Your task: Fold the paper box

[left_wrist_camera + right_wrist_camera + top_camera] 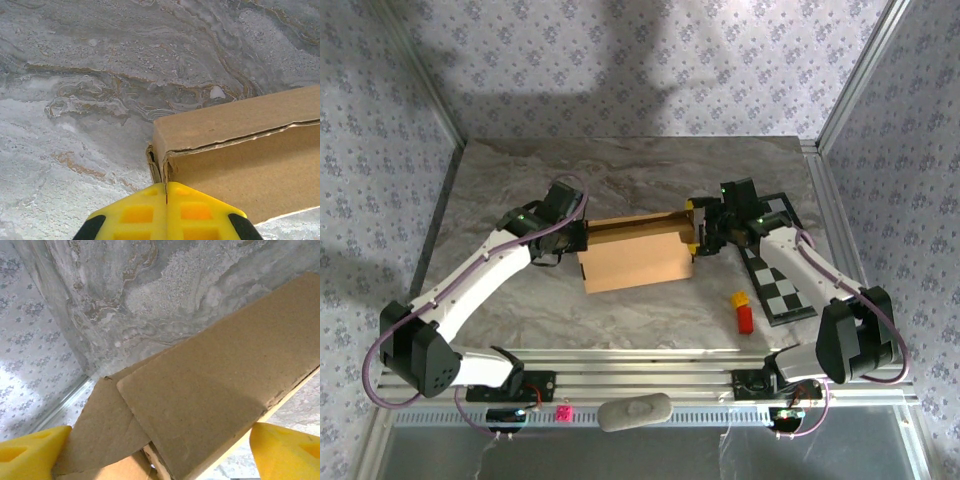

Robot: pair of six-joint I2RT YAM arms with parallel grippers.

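On the marbled table [640, 170], the paper box [635, 255] lay mid-frame, long axis running left to right, the left gripper [166, 200] pinched closed at its left end, the right gripper [698, 232] spread wide around its right end.

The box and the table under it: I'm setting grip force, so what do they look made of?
The box looks like plain brown corrugated cardboard, matte: a fibrous face and a rough, layered cut edge at its corner. The table looks like grey veined marble or a printed imitation; its smooth swirled pattern leaves that open.
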